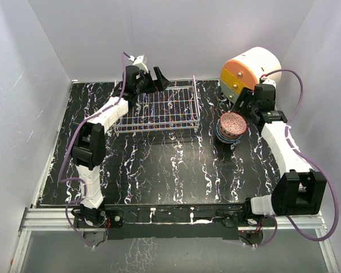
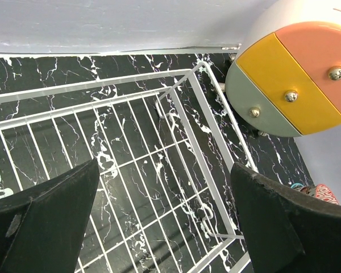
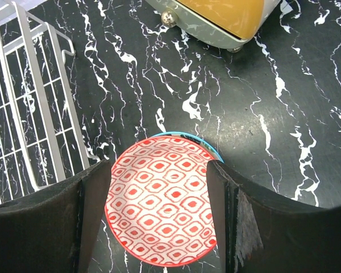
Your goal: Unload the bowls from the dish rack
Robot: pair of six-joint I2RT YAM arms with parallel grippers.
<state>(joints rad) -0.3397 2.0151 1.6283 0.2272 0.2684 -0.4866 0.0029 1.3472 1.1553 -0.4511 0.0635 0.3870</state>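
Note:
The dish rack stands at the back middle of the table with nothing in it; it also shows in the left wrist view and at the left edge of the right wrist view. The bowls stand in one stack right of the rack, the top one red-patterned with a blue rim showing under it. My right gripper is open just above the stack, fingers above and behind the top bowl. My left gripper is open and empty above the rack's far edge.
A big white cylinder with an orange and yellow face lies at the back right, close behind the bowl stack; it fills the upper right of the left wrist view. White walls enclose the black marbled table.

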